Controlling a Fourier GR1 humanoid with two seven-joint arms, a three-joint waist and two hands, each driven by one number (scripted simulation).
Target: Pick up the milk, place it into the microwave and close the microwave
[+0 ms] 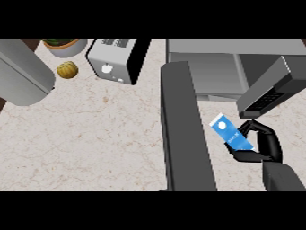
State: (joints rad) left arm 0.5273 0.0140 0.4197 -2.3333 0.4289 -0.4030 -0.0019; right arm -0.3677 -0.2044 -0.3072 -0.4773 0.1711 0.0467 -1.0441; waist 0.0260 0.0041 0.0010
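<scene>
One hand working: my R hand (264,143) is curled round the milk (232,133), fingers hooked over its right side, so it's holding the carton approx mid-body. L hand isn't in shot. Milk sits tilted, top toward upper left, in the gap between the open door (185,134) and the keypad panel (269,96), just in front of the microwave (208,67) mouth. Can't tell if its base touches the counter (82,134) or is lifted off.

Handling, my guess: it's a carton, prob light-to-medium w/ liquid that shifts when tipped, walls that give if pinched, and a coated skin that may slide. Mid-body across the flat sides looks the right hold, not the folded top. Next it'd need to go upright and fwd into the cavity w/o clipping the door edge or panel. Toaster (115,60) and plant (66,46) are well apart, no bother.
</scene>
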